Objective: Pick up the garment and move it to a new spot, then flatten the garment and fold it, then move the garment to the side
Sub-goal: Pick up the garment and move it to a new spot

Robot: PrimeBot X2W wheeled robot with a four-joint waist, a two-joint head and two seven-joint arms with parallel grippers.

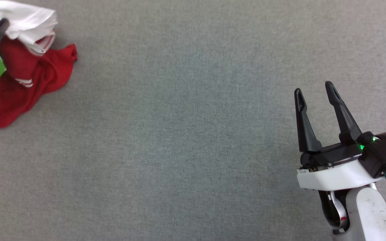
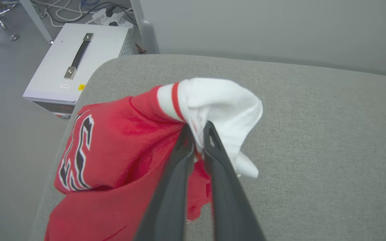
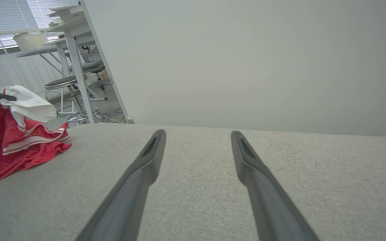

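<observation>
Grey fabric table [image 1: 179, 134], pale wall [image 3: 246, 60]

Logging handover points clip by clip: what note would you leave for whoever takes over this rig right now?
Left tool: shut on the garment, pinching its white sleeve and holding it up.
Right tool: open, holding nothing, far from the cloth.
The garment lies crumpled at the left edge of the grey surface, with most of it resting there.
Done: grasp made.
Remaining: carry to a new spot, flatten, fold, move aside.
</observation>
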